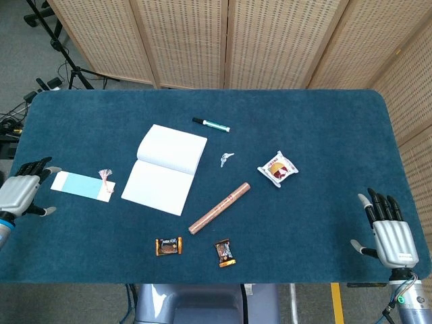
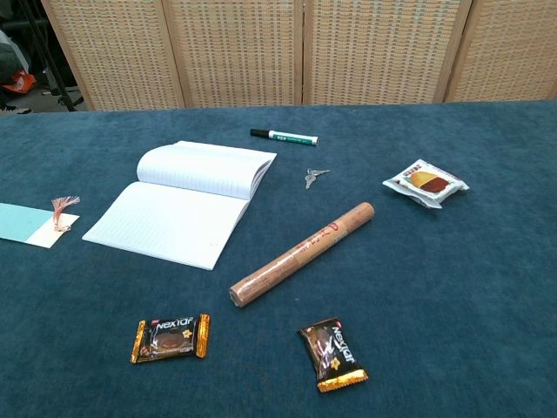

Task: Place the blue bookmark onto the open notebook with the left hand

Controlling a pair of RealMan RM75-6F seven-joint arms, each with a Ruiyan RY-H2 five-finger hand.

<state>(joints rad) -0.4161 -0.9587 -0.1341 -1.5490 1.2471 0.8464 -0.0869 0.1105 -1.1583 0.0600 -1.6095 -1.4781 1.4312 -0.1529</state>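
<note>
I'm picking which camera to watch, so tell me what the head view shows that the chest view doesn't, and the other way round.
Only the head view shows the left robot hand, open beside the blue bookmark's outer end, the right robot hand, open at the table's near right edge, and the bookmark's whole length. Only the chest view makes the chocolate wrappers' print legible. Both show the open notebook, marker, keys, snack packet and brown roll.
</note>
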